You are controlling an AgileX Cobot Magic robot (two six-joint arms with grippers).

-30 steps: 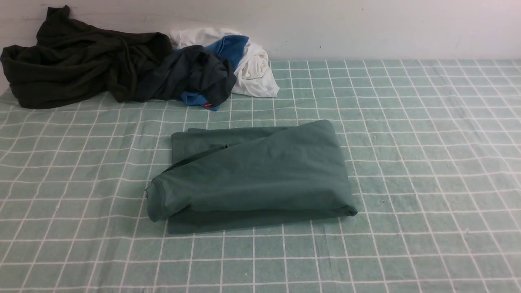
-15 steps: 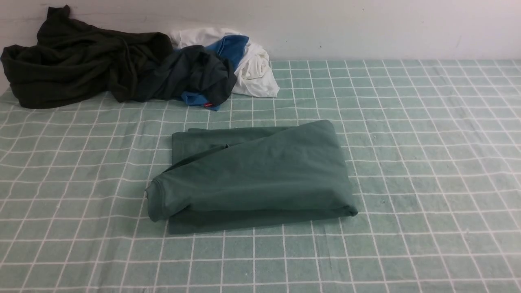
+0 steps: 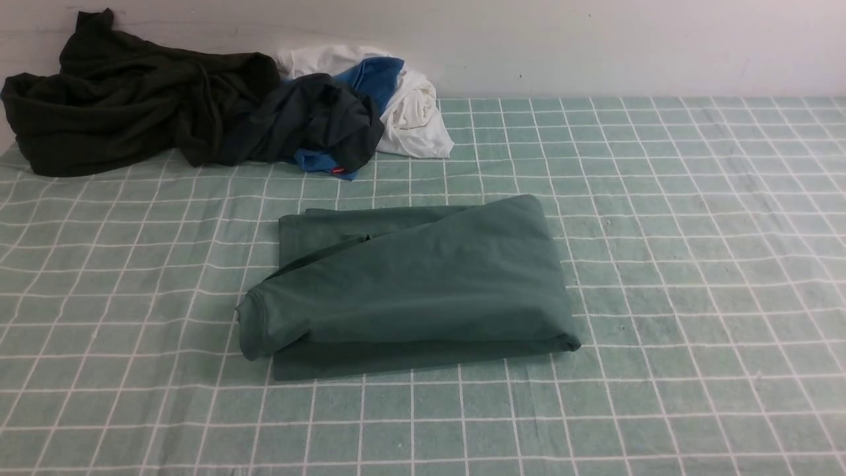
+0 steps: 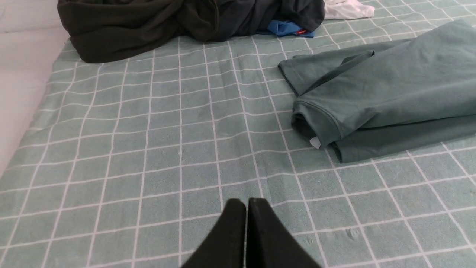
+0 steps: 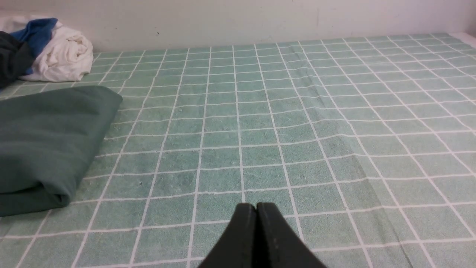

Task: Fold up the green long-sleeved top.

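The green long-sleeved top [image 3: 410,284] lies folded into a thick rectangular bundle in the middle of the checked cloth, its neckline edge at the near left corner. It also shows in the left wrist view [image 4: 390,89] and the right wrist view [image 5: 48,141]. My left gripper [image 4: 246,203] is shut and empty, hovering over bare cloth on the robot's side of the top's left edge. My right gripper [image 5: 256,206] is shut and empty over bare cloth to the right of the top. Neither gripper shows in the front view.
A very dark olive-black garment [image 3: 125,99] lies heaped at the back left. Beside it are a dark charcoal garment [image 3: 317,119] and a white and blue bundle [image 3: 410,99]. The wall [image 3: 595,46] closes off the back. The checked cloth [image 3: 694,264] covers the table.
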